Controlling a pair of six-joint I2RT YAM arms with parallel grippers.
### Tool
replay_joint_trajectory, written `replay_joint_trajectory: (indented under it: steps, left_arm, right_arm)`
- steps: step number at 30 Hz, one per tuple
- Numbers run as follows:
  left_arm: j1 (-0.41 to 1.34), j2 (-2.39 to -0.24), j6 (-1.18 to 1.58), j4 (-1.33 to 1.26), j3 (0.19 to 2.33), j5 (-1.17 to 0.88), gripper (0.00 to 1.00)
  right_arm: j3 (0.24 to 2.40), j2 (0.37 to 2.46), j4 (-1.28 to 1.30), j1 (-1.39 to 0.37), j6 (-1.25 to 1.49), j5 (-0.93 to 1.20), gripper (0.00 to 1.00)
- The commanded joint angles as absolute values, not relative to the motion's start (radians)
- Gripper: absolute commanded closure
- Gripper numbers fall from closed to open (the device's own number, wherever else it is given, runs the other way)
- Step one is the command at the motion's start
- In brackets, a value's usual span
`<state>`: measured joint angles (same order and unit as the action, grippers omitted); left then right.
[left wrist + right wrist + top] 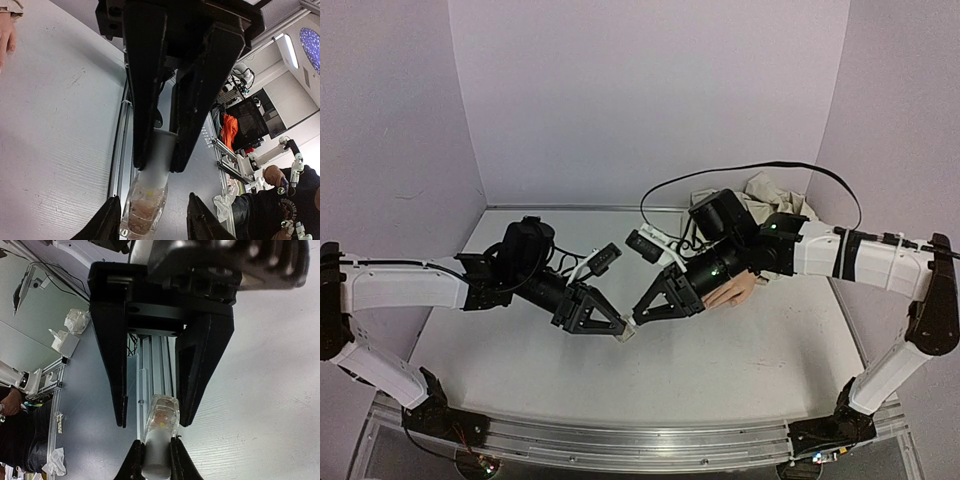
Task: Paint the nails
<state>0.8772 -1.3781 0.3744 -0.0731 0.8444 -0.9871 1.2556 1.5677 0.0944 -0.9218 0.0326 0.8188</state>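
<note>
**Nails lie off to the right; bottle up between the two hands**

We cannot pick out the nails themselves: they are too small in every view. They belong to the mannequin hand [732, 291], pale pinkish-tan, lying on the worktop [740, 370] right of centre and partly hidden under the right arm. Its beige sleeve [765, 195] bunches up toward the far right corner.

Handling, as we judge it: the nails are hard, smooth and tiny, fixed to a stiff moulded form that looks light enough to skid under a careless push. They are nothing to take hold of and want only a light brush stroke. If steadying is needed, we would press on the wrist or sleeve, well back from the fingertips.

Left of the mannequin hand and nearer to us, the small clear bottle [145, 210] hangs above the worktop with pinkish contents showing. We expect it to be slick and breakable, and best gripped across the body. The right hand [159, 165] is clenched on its whitish cap [156, 460]. The left hand [152, 422] is spread around the clear body, with one finger close against it and the other apart.
</note>
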Motion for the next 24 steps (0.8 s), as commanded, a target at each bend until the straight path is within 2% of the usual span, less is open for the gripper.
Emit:
replay_joint_trajectory:
  steps: [1,7,13,18,24]
  left_arm:
    - [0.887,-1.378,0.386,-0.142,0.898,-1.027,0.57]
    - [0.909,-1.406,0.387,-0.145,0.909,-1.034,0.55]
    - [0.919,-1.425,0.384,-0.144,0.92,-1.036,0.57]
    - [0.92,-1.416,0.369,-0.144,0.917,-1.029,0.67]
    - [0.92,-1.371,0.32,-0.144,0.879,-0.923,0.94]
  right_arm:
    - [1.291,1.569,0.107,-0.925,-0.022,0.843,1.0]
    - [1.282,1.557,0.106,-0.926,-0.034,0.813,1.0]
    - [1.274,1.549,0.104,-0.926,-0.038,0.796,1.0]
    - [1.263,1.534,0.1,-0.925,-0.033,0.778,1.0]
    - [1.251,1.523,0.079,-0.925,0.045,0.694,1.0]
